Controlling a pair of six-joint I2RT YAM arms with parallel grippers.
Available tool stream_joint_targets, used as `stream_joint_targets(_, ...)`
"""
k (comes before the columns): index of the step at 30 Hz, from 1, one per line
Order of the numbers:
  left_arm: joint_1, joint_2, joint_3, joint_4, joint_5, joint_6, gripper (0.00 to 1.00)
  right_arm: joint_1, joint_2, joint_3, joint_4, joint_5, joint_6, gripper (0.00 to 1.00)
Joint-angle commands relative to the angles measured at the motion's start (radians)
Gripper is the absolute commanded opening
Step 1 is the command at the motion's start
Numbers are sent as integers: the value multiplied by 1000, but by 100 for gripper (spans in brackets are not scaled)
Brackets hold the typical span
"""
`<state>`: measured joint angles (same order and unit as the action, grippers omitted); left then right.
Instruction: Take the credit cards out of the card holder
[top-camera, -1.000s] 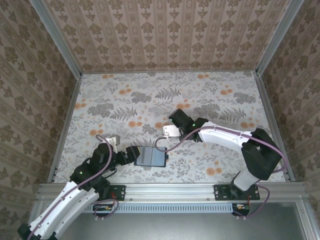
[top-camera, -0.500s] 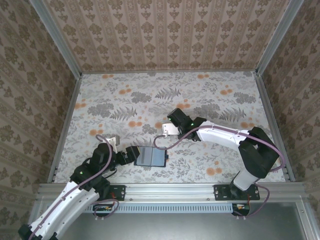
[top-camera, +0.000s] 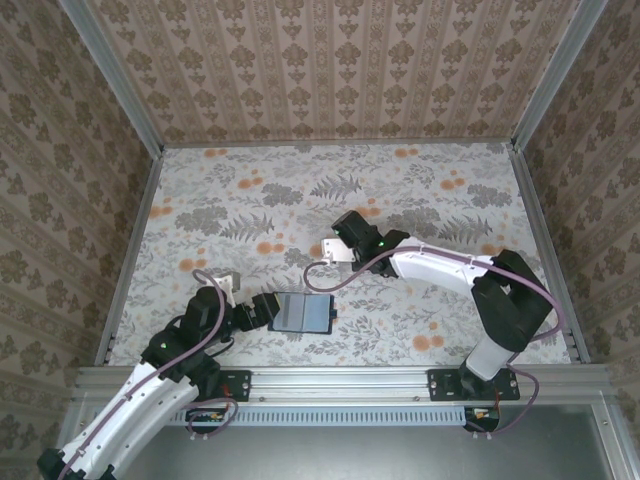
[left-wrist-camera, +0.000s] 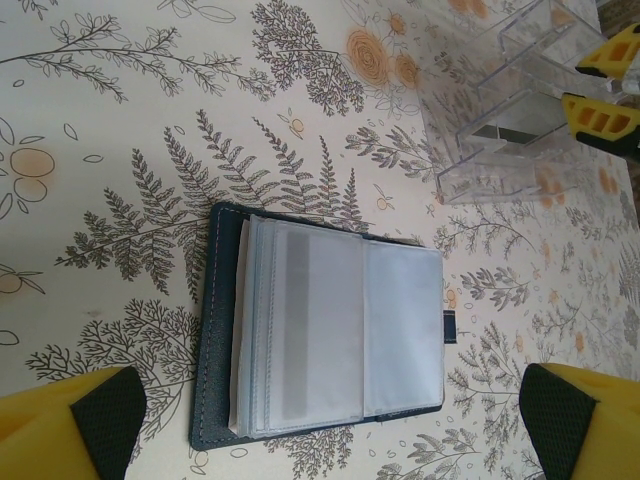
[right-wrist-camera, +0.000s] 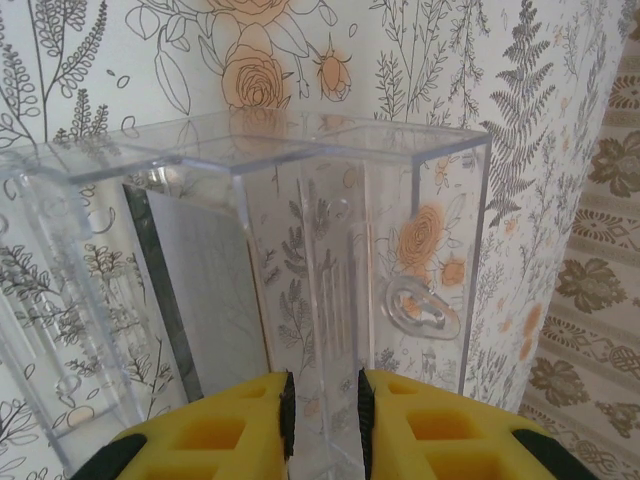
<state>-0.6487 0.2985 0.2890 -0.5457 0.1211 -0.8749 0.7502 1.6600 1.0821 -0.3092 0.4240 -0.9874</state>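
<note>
Now the card holder (left-wrist-camera: 330, 330) lies flat between the spread jaws of the left gripper (left-wrist-camera: 325, 425), untouched.

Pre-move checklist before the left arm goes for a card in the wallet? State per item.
1. Card holder open, flat on the table: ok.
2. Left gripper open, above the holder: ok.
3. Credit cards with an edge exposed to pinch: cannot tell; they sit in clear sleeves.
4. Right gripper clear of the clear tray: not ok, fingers straddle its wall.
5. Tray apart from the holder: ok.
</note>
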Motion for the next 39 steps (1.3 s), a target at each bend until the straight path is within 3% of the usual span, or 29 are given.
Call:
stream_joint_targets(1,9,-13,-11,11,15,2,100,-5,27,38,3,35,29,27)
stream_joint_targets(10,12,-13,-14,15,20,3,100,-5,-3,36,-9,43,43,28)
stream_joint_targets(15,14,-12,-19,25,25,4,100,-4,-67,26,-37,56,130,29)
stream_joint_targets(23,15,11,-15,43,26,4,99,55,-200,22,-139,12,501,29)
stream_joint_targets(31,15,171,12,118,54,-1,87,84,-395,-188,6,-269,980,27)
stream_joint_targets(39,4,346,34,192,67,-31,74,127,-335,-289,83,-406,1342,21)
